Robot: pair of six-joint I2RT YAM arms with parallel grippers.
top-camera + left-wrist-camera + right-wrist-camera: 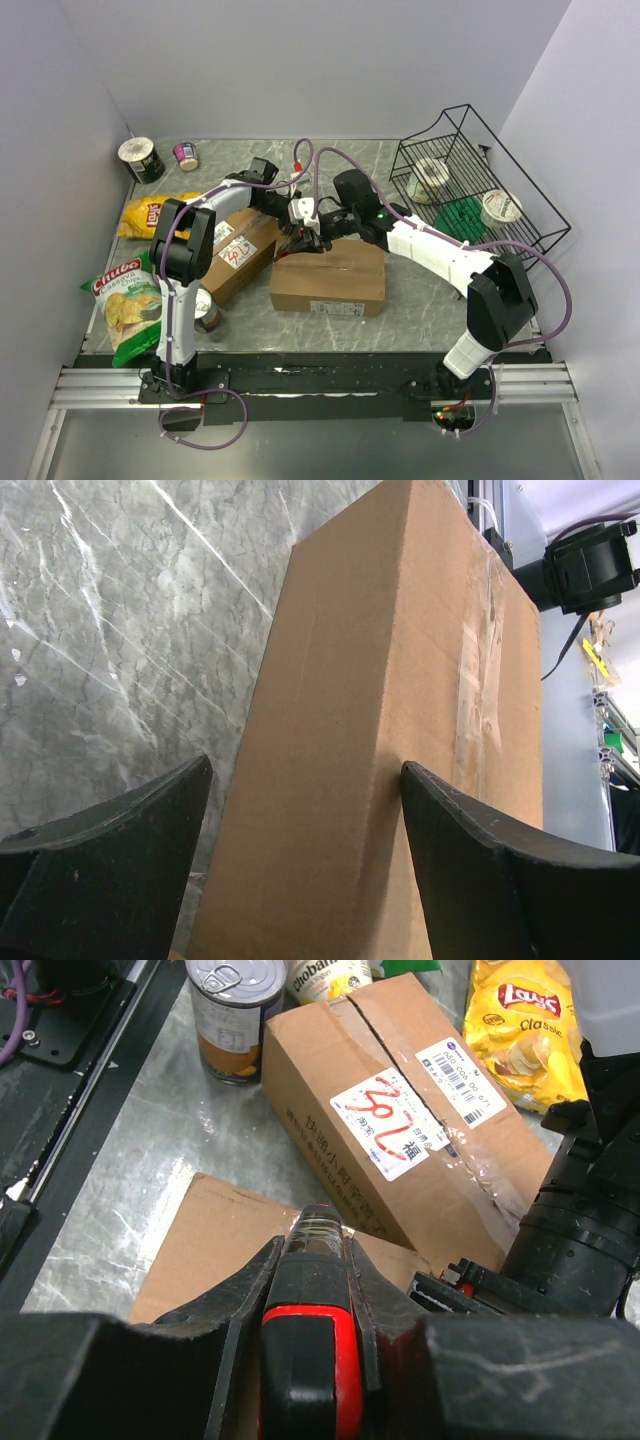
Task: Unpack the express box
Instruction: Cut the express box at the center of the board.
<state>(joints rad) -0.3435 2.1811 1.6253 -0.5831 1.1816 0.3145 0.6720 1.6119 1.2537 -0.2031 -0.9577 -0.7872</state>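
Box: plain brown cardboard box (330, 280) lay flat at the middle of the grey marble table (420, 310), clear tape along its top, just beside a second cardboard box with white labels (240, 252).
Left claw: left gripper (305, 770) was spread wide, 1 finger on either side of the plain box's end.
Right claw: right gripper (315, 1248) was pressed onto a red and black handled tool (305, 1360), its tip over the plain box's top.
Nearby: silver tin can (235, 1010) and yellow crisp bag (520, 1030) sat by the labelled box.
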